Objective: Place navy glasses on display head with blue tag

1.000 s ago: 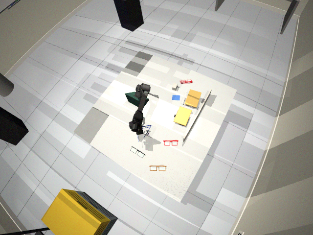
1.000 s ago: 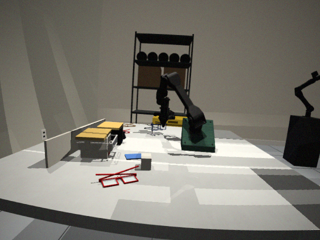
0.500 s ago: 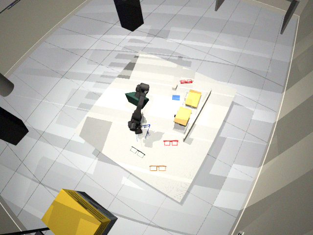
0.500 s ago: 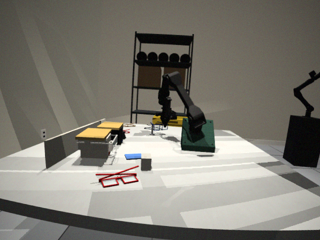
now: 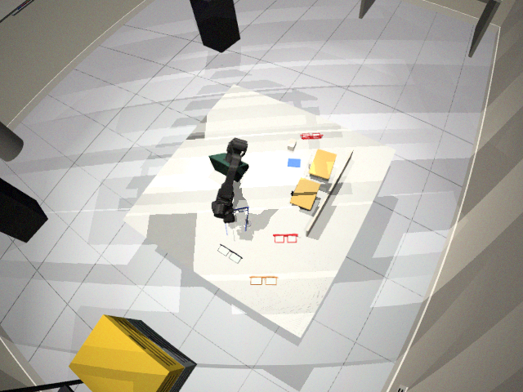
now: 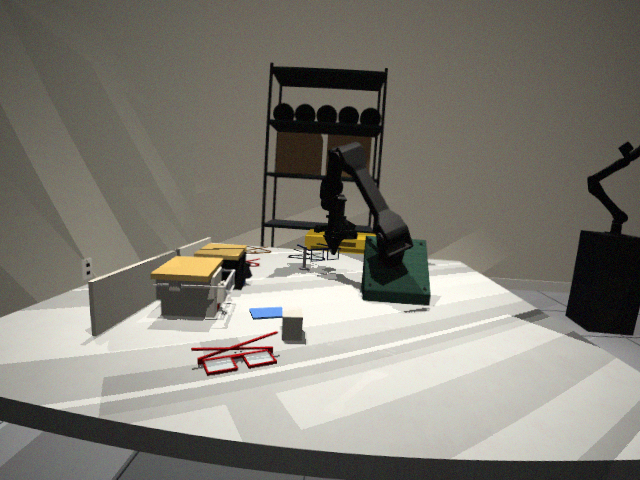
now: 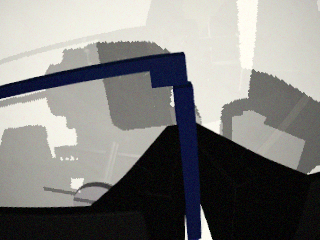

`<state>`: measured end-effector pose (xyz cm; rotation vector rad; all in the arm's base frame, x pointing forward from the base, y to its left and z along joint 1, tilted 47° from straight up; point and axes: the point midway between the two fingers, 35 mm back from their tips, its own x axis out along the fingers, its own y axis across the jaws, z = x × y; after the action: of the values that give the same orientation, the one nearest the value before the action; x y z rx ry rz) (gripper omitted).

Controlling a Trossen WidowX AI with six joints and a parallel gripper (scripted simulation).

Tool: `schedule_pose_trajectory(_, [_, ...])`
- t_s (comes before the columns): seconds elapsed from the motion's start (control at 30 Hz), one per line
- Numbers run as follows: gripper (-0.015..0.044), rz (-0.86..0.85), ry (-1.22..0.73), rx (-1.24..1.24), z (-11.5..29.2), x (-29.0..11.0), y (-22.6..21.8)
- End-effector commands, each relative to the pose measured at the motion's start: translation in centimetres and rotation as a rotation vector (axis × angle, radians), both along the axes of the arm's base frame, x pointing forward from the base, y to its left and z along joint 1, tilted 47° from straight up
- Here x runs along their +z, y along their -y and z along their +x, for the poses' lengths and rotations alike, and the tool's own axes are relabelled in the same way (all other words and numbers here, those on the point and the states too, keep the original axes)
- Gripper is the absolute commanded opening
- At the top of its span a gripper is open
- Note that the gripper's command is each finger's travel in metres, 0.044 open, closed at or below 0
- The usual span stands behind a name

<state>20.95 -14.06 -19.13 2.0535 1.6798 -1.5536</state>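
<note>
Navy glasses sit pinched in the claw, raised off the surface out in front of the arm's green base; the wrist view shows one thin blue bar running down between the dark fingers and another branching off leftward. Such a wire-thin frame is probably very light and fairly stiff but easy to twist, so a hold near a hinge or the front bar seems safer than one far out on a temple, and it could pivot in a pinch this narrow. Which part is actually gripped cannot be told. Farther off, the two yellow-topped boxes beside the blue tag presumably stand for the display heads, yet no nose or ears can be made out, and the lenses stay out of sight.
</note>
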Motion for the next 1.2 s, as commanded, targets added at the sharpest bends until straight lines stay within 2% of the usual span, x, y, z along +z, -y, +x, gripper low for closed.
schedule_pose_trajectory(0.0, [0.0, 0.002, -0.005, 0.008, -0.5, -0.1, 0.0])
schedule_pose_trajectory(1.17, [0.0, 0.001, -0.005, 0.008, -1.6, -0.6, 0.7])
